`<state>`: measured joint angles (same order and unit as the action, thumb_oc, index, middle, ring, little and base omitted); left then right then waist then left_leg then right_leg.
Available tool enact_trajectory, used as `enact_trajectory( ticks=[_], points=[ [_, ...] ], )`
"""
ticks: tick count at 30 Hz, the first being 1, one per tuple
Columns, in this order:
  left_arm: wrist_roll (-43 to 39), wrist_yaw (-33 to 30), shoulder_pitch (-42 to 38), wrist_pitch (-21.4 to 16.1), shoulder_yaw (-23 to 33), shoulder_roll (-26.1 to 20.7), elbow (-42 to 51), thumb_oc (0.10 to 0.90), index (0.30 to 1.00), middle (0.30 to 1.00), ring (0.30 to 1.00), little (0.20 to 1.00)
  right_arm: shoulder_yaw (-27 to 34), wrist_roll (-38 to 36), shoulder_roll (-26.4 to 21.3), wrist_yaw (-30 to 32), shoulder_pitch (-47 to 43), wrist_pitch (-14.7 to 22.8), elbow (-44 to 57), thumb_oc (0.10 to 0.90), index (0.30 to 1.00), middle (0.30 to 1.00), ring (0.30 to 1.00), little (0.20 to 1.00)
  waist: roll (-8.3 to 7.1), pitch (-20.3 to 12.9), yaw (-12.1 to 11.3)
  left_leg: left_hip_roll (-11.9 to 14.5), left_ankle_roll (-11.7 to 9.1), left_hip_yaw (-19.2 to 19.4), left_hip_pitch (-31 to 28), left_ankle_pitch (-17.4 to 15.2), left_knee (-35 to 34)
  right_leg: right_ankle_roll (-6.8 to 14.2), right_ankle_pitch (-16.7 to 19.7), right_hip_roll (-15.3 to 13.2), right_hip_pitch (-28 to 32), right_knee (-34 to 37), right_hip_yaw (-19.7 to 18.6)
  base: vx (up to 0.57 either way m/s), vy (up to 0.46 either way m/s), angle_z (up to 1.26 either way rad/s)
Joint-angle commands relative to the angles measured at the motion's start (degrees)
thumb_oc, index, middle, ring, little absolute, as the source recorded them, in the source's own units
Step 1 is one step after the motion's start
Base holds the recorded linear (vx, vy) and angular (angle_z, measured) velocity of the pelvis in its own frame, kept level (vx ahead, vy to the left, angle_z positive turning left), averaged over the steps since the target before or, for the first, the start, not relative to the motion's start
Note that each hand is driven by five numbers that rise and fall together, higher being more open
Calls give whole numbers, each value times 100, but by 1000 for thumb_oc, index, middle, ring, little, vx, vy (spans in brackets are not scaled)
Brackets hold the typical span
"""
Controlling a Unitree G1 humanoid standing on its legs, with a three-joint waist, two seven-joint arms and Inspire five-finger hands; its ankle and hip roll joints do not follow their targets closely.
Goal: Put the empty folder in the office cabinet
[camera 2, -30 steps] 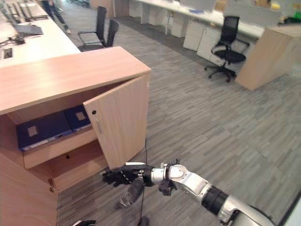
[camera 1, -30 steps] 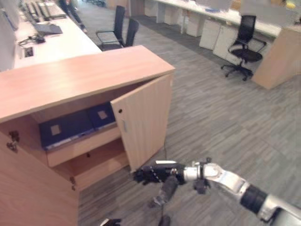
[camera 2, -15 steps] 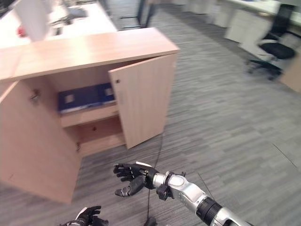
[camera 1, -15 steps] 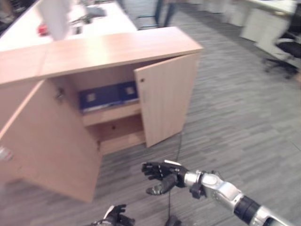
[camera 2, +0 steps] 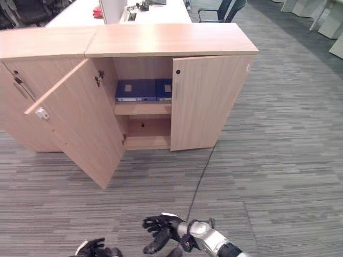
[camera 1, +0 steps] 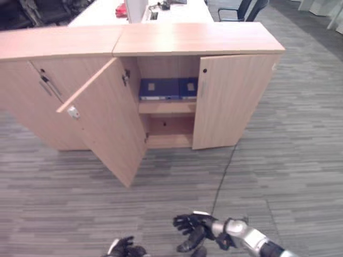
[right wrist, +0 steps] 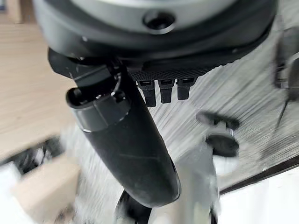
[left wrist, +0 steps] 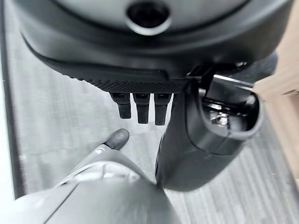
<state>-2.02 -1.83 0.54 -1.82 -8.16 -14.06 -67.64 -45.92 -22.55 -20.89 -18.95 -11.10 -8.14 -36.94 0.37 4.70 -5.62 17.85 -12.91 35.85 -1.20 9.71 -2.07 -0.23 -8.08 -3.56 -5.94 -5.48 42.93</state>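
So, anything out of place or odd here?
Nothing damaged or spilled. The cabinet stands with both doors open, two blue folders lying flat on its upper shelf. The right hand and left hand hang low, open and empty.

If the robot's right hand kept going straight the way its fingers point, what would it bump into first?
Probably nothing soon. The right hand hangs low over the carpet, fingers pointing left, toward the robot's left hand. The open cabinet door stands farther ahead, likely off that line, though depth is hard to judge.
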Motion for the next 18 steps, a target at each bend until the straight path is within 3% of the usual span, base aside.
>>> enact_trajectory(
  ticks=[1, 4, 10, 14, 18],
  points=[
    [-91, -10, 143, -93, -149, -61, -169, 800, 900, 900, 900, 900, 314, -147, 587, 9, -240, 454, 308, 800, 900, 900, 900, 900, -178, -145, -63, -231, -12, -90, 35, 643, -103, 363, 743, -321, 760, 1041, 290, 10, 86, 28],
    [-132, -106, 110, -95, -96, -53, -282, 800, 900, 900, 900, 900, 433, 50, 817, 232, -185, 463, -188, 800, 900, 900, 900, 900, -124, -163, -94, -428, 146, -225, 85, 372, -227, 464, 924, -503, 740, 1022, 430, 15, 112, 22],
    [-161, -199, 84, -104, -74, -53, -381, 800, 900, 900, 900, 900, 558, 188, 978, 368, -206, 487, -626, 800, 900, 900, 900, 900, -118, -157, -120, -573, 268, -357, 147, 187, -249, 551, 1067, -642, 754, 1012, 552, 9, 73, 23],
    [-277, -337, 4, -97, -15, -51, -483, 800, 900, 900, 900, 900, 563, 1719, 1206, 799, -363, 551, -1742, 800, 900, 900, 900, 900, -153, -162, -134, -740, 425, -475, 206, -40, -270, 682, 1262, -827, 738, 1006, 672, -13, 74, 21],
    [-404, -432, -76, -102, 47, -31, -515, 800, 900, 900, 900, 900, 831, 2157, 1426, 1115, -440, 529, -2698, 800, 900, 900, 900, 900, -163, -176, -149, -845, 529, -537, 235, -189, -273, 755, 1360, -946, 729, 1001, 725, -30, 94, 10]
  ],
)
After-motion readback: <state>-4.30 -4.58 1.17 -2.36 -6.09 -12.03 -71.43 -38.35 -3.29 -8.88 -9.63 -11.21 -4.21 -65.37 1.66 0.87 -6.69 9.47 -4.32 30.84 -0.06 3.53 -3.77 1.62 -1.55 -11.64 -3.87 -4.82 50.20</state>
